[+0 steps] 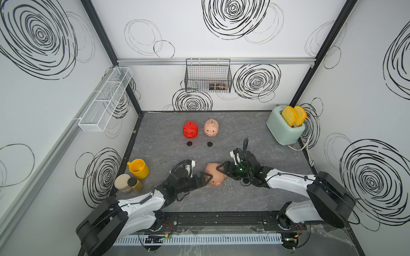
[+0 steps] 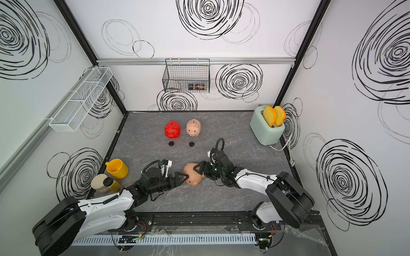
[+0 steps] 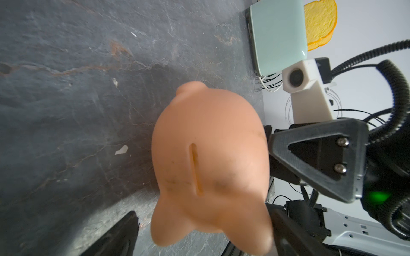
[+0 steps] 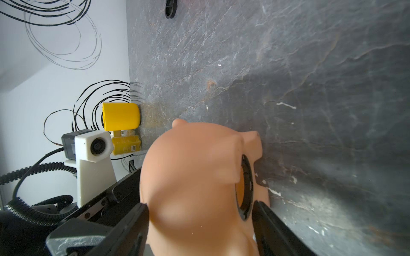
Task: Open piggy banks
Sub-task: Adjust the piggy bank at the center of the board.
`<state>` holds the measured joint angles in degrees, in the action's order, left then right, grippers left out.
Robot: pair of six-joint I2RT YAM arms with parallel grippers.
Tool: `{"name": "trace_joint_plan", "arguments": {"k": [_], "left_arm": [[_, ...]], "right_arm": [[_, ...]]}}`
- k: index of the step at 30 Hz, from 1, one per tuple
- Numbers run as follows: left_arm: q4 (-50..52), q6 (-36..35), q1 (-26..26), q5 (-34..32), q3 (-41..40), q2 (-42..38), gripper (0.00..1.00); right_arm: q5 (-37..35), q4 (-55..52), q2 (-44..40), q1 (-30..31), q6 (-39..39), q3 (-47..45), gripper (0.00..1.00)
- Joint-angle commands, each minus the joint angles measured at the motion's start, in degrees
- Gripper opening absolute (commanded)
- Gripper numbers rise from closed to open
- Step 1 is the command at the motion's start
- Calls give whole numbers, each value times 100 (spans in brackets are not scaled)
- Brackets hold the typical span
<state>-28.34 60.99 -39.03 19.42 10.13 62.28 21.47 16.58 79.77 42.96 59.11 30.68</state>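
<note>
The peach-tan piggy bank [image 1: 214, 175] [image 2: 192, 176] lies on its side at the front middle of the table. My right gripper [image 1: 221, 170] [image 4: 199, 210] is shut on its rear, and one finger sits by the round black belly plug [image 4: 245, 188]. My left gripper [image 1: 208, 178] [image 3: 203, 221] is open around its head end, one finger [image 3: 119, 235] apart from it. Its coin slot [image 3: 196, 168] faces the left wrist camera. The red piggy bank [image 1: 190, 129] and the pale pink piggy bank [image 1: 211, 127] stand upright at the back. A loose black plug [image 1: 189, 143] [image 1: 209, 144] lies before each.
A yellow mug [image 1: 138, 168] and two jars [image 1: 123, 182] [image 1: 135, 184] stand at the left edge. A mint toaster [image 1: 284, 127] with toast sits in the back right corner. A black wire basket [image 1: 208, 76] and a white basket [image 1: 105, 99] hang on the walls.
</note>
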Motion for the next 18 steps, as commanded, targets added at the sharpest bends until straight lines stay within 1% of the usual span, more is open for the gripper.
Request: {"name": "trace_joint_plan", "arguments": {"k": [1,18], "left_arm": [[-362,205,-43,-39,-46,97,96],[-1007,501,-272,-34,-16,646,96]], "right_arm": [[-311,-824,162,5,-5,-207,77],[-304,-806,269,20,-58,-174,76]]}}
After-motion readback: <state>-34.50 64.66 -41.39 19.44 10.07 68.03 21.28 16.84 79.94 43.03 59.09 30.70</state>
